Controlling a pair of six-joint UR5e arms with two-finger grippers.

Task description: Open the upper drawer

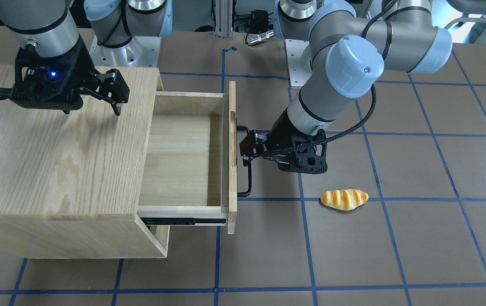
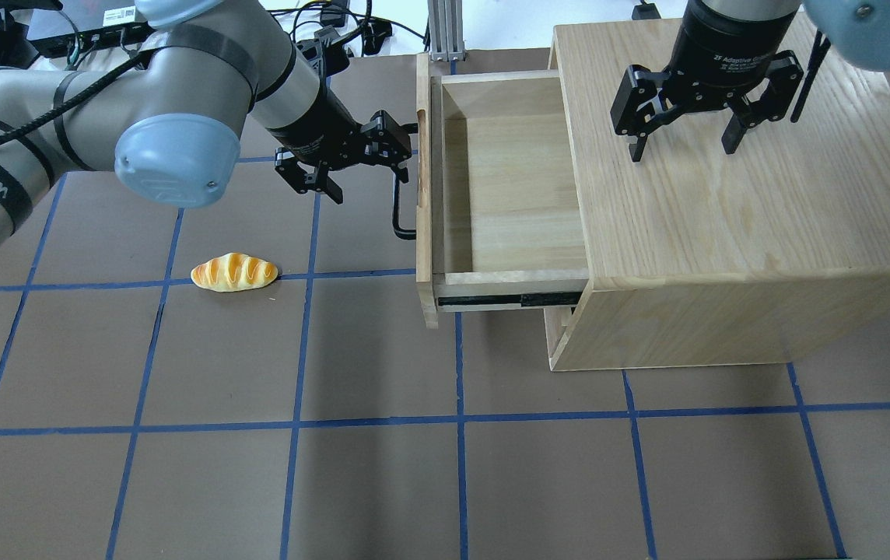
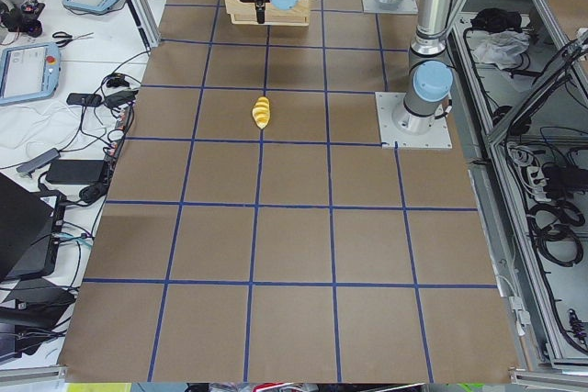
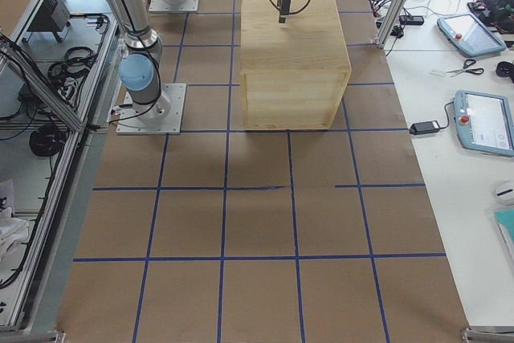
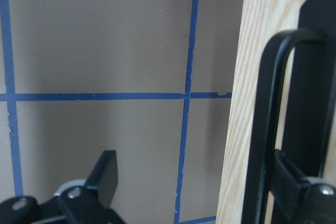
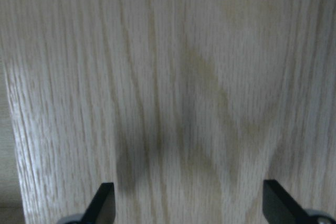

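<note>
Both gape empty: your left gripper [image 2: 371, 173] straddles the black bar handle [image 2: 397, 211] of the pulled-out pale-wood upper drawer [image 2: 507, 194]; the right gripper [image 2: 683, 152] hovers above the oak cabinet [image 2: 764, 225].

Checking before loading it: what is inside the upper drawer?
The upper drawer shows only a bare wood floor, no objects. The part under the cabinet top is covered.
</note>
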